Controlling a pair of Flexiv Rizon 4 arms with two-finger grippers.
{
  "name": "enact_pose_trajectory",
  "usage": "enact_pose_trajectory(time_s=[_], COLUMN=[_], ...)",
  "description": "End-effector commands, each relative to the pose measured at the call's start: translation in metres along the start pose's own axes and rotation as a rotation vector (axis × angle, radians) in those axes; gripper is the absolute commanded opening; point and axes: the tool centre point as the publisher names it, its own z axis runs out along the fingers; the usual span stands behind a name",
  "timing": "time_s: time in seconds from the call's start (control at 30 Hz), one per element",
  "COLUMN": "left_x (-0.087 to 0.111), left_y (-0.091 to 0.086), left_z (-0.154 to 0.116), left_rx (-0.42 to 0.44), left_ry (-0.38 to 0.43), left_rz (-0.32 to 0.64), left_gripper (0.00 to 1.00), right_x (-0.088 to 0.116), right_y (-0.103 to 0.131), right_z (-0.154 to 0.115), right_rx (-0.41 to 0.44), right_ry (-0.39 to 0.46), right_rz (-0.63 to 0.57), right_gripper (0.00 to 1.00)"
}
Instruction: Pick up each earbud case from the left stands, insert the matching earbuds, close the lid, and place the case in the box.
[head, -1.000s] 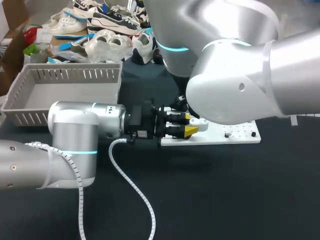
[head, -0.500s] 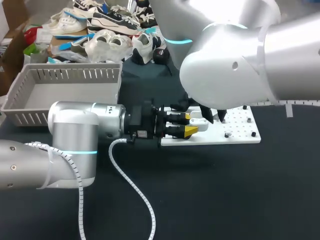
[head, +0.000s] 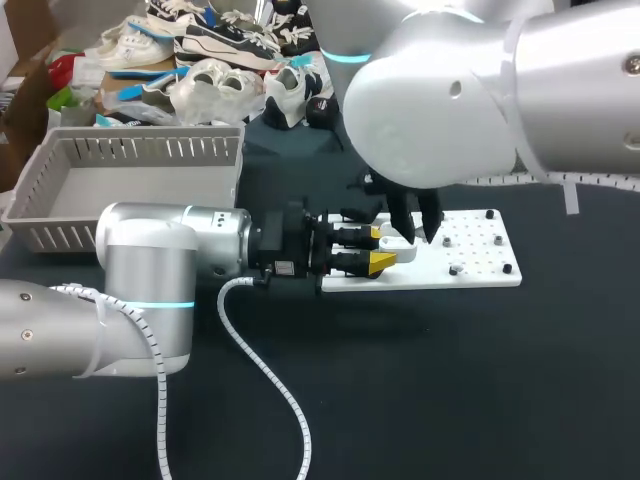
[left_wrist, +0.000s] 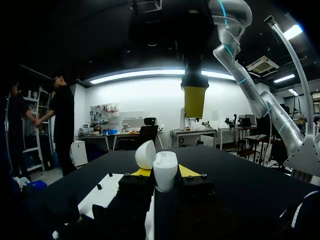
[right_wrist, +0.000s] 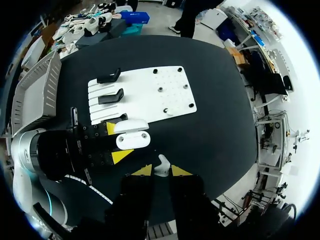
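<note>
My left gripper (head: 383, 248) lies level over the left end of the white plate (head: 470, 272), shut on a white earbud case (head: 398, 243). In the left wrist view the case (left_wrist: 165, 169) stands upright between the yellow fingertips (left_wrist: 188, 171), with its lid (left_wrist: 146, 154) swung open. My right gripper (head: 420, 230) hangs straight above the case. In the right wrist view it (right_wrist: 161, 171) is shut on a small white earbud (right_wrist: 161, 164), with the open case (right_wrist: 132, 139) and the left gripper (right_wrist: 117, 142) just below and ahead.
Two black stands (right_wrist: 110, 96) sit on the plate's (right_wrist: 150, 92) left part, with small pegs to the right. A grey slatted basket (head: 130, 165) stands at the back left. A white coiled cable (head: 265, 370) trails from my left arm across the black table.
My right arm has swung back and to the left, uncovering the plate. Its fingers now show above the case. The left arm and the case have stayed put.
</note>
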Motion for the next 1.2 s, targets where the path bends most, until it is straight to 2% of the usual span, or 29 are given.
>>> enact_pose_trajectory(time_s=[0.03, 0.27, 0.4, 0.63, 0.9, 1.07, 1.2], left_x=[0.001, 0.001, 0.001, 0.001, 0.001, 0.001, 0.001], left_y=[0.000, 0.000, 0.000, 0.000, 0.000, 0.000, 0.000], left_z=[0.001, 0.001, 0.001, 0.001, 0.001, 0.001, 0.001], left_rx=[-0.003, -0.003, -0.003, -0.003, -0.003, -0.003, -0.003], left_ry=[0.000, 0.000, 0.000, 0.000, 0.000, 0.000, 0.000], left_rz=[0.001, 0.001, 0.001, 0.001, 0.001, 0.001, 0.001], left_gripper=[0.00, 0.00, 0.00, 0.00, 0.00, 0.00, 0.00], right_x=[0.001, 0.001, -0.001, 0.003, 0.002, -0.004, -0.010], right_y=[-0.001, -0.001, 0.003, 0.009, 0.018, 0.024, 0.027], right_z=[0.000, 0.000, 0.002, -0.001, 0.001, 0.000, 0.002], right_rx=[0.000, 0.000, -0.009, -0.006, -0.074, -0.095, -0.080], right_ry=[-0.003, -0.003, 0.013, 0.041, 0.077, 0.035, 0.053], right_rz=[0.001, 0.001, 0.104, 0.186, 0.175, 0.135, 0.121], right_gripper=[0.00, 0.00, 0.00, 0.00, 0.00, 0.00, 0.00])
